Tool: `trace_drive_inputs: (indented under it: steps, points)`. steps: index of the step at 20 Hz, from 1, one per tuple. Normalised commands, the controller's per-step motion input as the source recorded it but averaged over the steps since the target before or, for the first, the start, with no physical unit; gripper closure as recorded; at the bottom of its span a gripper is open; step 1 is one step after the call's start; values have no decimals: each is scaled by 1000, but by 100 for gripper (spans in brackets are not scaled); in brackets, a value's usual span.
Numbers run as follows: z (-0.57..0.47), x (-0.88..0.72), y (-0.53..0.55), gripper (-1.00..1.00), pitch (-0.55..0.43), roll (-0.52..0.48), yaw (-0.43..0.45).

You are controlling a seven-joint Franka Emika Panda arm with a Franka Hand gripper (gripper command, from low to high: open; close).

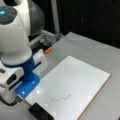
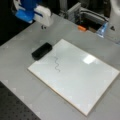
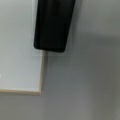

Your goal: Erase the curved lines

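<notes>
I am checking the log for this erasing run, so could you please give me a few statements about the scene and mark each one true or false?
1. The curve lines are unerased on the white board. True.
2. The black eraser lies in the middle of the board. False: it lies at the board's edge near a corner, as the wrist view shows.
3. The end effector holds the eraser. False: in both front views the eraser lies on the table, with the arm apart from it.
4. A small orange object lies on the table beyond the board. True.
</notes>
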Motion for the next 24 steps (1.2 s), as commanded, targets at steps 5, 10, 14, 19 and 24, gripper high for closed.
trace_drive_inputs:
  steps: [5,10,14,19,24]
  points:
    - [-56,218,-323,-100,82,150,91]
    - [-62,230,-251,-100,39,165,39]
    - [-46,226,-142,-100,14,191,-7]
    - [-28,194,-79,-100,3,198,-37]
    - [-19,180,-79,-100,-42,205,-70]
